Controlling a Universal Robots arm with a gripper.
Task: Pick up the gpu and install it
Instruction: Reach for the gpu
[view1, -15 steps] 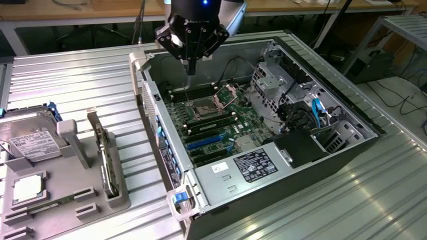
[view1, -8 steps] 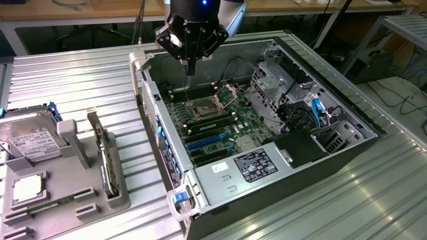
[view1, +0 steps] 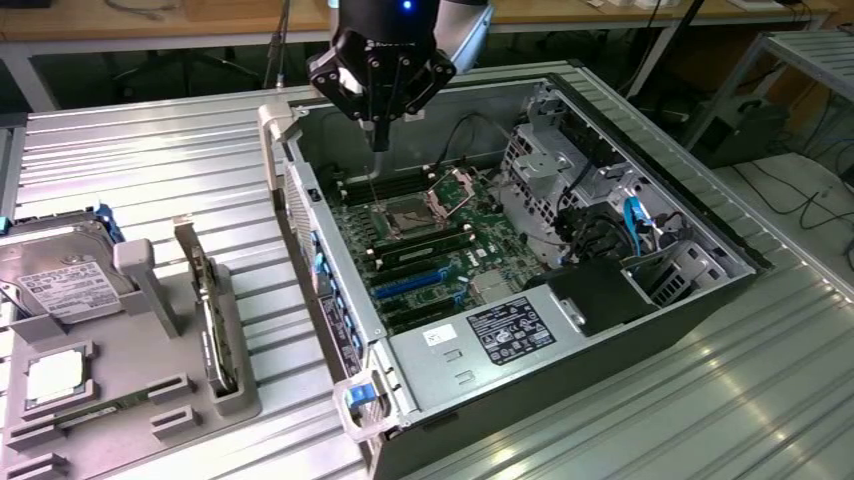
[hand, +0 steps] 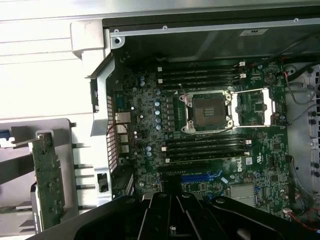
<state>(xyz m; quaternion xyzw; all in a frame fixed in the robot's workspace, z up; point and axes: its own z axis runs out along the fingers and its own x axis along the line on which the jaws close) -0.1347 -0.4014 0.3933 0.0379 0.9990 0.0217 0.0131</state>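
Clenched on nothing, the claw (view1: 380, 140) hangs over the open computer case (view1: 694, 215), upper centre of the exterior view; the gpu (view1: 214, 340) stands on edge in a grey holder (view1: 147, 400), lower left.

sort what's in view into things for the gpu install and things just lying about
For the job:
- gpu, on edge in the grey holder
- open computer case
- motherboard with blue slots
- fingers, shut, above the motherboard

Lying about:
- hard drive
- square silver chip in the holder
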